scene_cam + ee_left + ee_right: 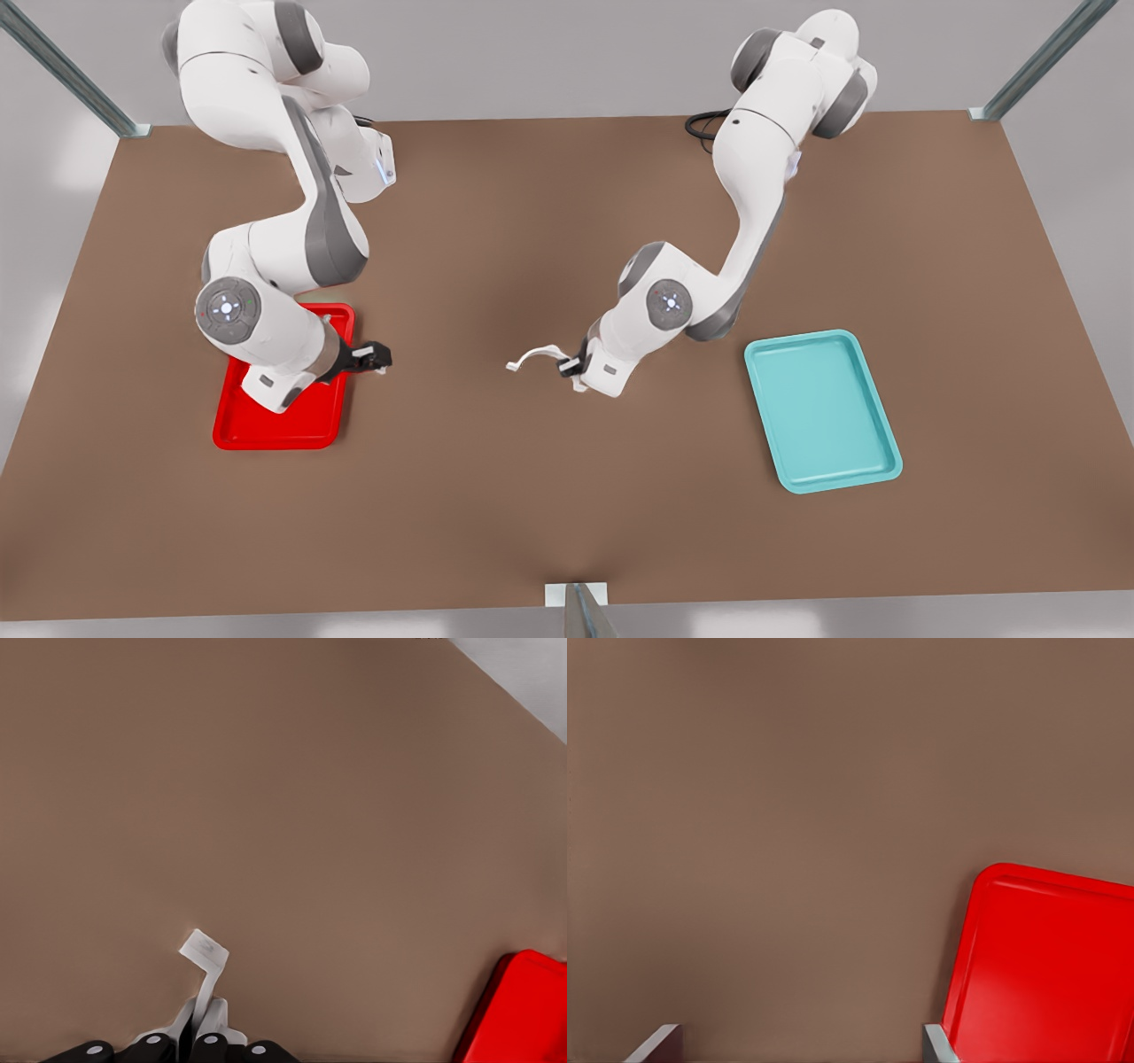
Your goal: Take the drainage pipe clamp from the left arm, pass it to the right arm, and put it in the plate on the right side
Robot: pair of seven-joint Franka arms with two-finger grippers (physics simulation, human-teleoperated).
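My left tool (pixel 571 365) is pinching the drainage pipe clamp (pixel 534 357) by its curved body, up off the brown surface (pixel 496 496) near the middle. That's a skimpy hold, so I figure it could swivel or drop during the pass. My right tool (pixel 376 357) waits over the edge of the red plate (pixel 279 434), fingers spread wide. Come in crooked and it bumps the clamp loose.
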